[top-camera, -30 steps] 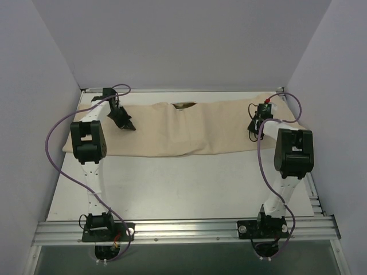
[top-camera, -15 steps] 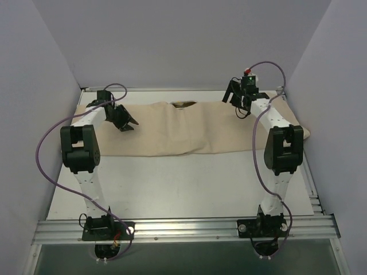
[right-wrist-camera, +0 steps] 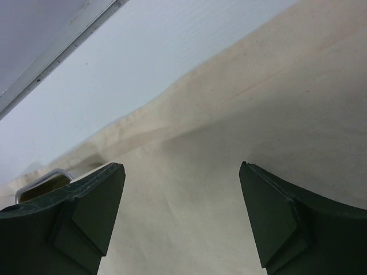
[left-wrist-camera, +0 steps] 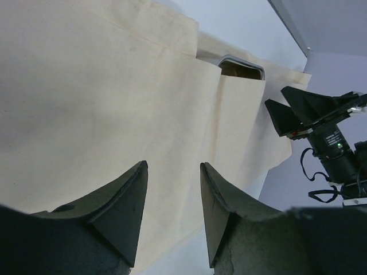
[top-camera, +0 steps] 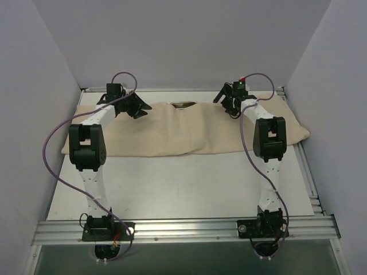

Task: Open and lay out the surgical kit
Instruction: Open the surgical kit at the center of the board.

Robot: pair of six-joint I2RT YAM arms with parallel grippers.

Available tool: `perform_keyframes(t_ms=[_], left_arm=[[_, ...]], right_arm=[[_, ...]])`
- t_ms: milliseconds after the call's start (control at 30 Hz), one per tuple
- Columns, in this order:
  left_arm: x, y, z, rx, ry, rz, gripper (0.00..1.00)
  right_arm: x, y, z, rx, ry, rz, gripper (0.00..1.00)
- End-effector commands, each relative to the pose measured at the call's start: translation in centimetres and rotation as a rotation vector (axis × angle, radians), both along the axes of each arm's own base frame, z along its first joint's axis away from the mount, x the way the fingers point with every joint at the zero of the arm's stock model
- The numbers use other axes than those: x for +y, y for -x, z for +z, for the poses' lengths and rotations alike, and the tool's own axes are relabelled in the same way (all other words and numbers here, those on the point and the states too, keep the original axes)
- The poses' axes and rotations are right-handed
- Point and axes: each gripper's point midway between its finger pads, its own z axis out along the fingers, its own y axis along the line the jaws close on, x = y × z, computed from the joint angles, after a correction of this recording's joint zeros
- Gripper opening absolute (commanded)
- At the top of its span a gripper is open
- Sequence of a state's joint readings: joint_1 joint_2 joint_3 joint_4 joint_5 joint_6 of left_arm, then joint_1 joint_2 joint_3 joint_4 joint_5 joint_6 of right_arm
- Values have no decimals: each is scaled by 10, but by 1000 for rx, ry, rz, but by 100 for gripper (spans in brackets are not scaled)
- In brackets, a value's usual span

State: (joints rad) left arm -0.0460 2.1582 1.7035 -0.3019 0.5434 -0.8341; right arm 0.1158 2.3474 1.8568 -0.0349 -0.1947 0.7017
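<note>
The surgical kit's beige cloth wrap [top-camera: 189, 134] lies spread in a long band across the far half of the table. At a gap in its back edge the steel tray [top-camera: 183, 105] peeks out, also seen as the tray [left-wrist-camera: 241, 67] and the tray corner [right-wrist-camera: 43, 182]. My left gripper [top-camera: 142, 109] hovers over the cloth left of the tray, open and empty [left-wrist-camera: 173, 166]. My right gripper [top-camera: 222, 100] hovers right of the tray, wide open and empty [right-wrist-camera: 180, 166]. No instruments show.
The white table top [top-camera: 183, 183] lies bare in front of the cloth. A metal rail [top-camera: 172, 90] runs along the back edge below the wall. The cloth's right end [top-camera: 298, 132] reaches the table's right side. My right gripper's body [left-wrist-camera: 309, 109] shows in the left wrist view.
Both grippers have opened and let go of the cloth. Each has moved back and inward toward the tray. The cloth's right end now lies spread out to the right.
</note>
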Motion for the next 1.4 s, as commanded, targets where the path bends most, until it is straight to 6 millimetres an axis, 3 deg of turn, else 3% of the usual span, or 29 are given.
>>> perform_keyframes(t_ms=[0, 67, 100, 200, 233, 300, 333, 367, 433, 467, 533, 667, 700, 800, 833, 1033, 1100, 1200, 1233, 1267, 1333, 1367], left_arm=[[0, -5, 26, -98, 5, 22, 50], [0, 3, 27, -106, -37, -13, 50], [1, 7, 25, -96, -57, -27, 50], [15, 32, 8, -13, -182, -51, 50], [18, 47, 1, 22, -211, -61, 50], [21, 61, -10, 57, -255, -52, 46], [23, 71, -15, 87, -265, -54, 45], [24, 79, -23, 121, -273, -57, 44], [31, 88, -35, 166, -307, -55, 41], [33, 90, -40, 179, -318, -53, 39], [38, 92, -48, 202, -333, -51, 33], [44, 97, -57, 240, -352, -42, 30], [45, 102, -62, 255, -352, -40, 30], [48, 108, -75, 305, -350, -25, 30], [48, 110, -83, 329, -343, -27, 30], [49, 102, -88, 358, -350, -48, 29], [51, 101, -86, 359, -369, -62, 29], [54, 93, -74, 319, -381, -61, 29], [53, 92, -70, 305, -384, -65, 29], [52, 93, -68, 298, -385, -70, 29], [51, 94, -62, 279, -385, -85, 29], [52, 97, -63, 279, -388, -89, 29]], right_arm=[[-33, -19, 33, -69, 70, -95, 84], [-51, -20, 35, -65, 102, -116, 82], [-71, -22, 36, -66, 125, -138, 80], [-99, -20, 44, -54, 133, -164, 77], [-125, -17, 46, -48, 129, -199, 76], [-151, 4, 31, 33, 178, -276, 60], [-169, 13, 34, 51, 167, -330, 44], [-175, 33, 15, 119, 157, -354, 19], [-192, 51, 18, 132, 145, -386, 11], [-194, 68, 4, 181, 156, -379, 10], [-207, 94, 0, 251, 232, -365, 4], [-206, 142, -20, 360, 291, -320, 0], [-197, 161, -32, 396, 262, -296, 0], [-182, 179, -42, 412, 198, -277, 0], [-177, 194, -53, 456, 179, -271, 0], [-167, 215, -57, 501, 66, -286, 0], [-167, 209, -47, 473, 57, -281, 0], [-188, 164, 0, 323, 136, -286, 6], [-196, 154, 14, 296, 171, -291, 17], [-209, 127, 43, 217, 209, -321, 24], [-219, 106, 66, 169, 227, -356, 44], [-225, 84, 84, 115, 228, -372, 47]])
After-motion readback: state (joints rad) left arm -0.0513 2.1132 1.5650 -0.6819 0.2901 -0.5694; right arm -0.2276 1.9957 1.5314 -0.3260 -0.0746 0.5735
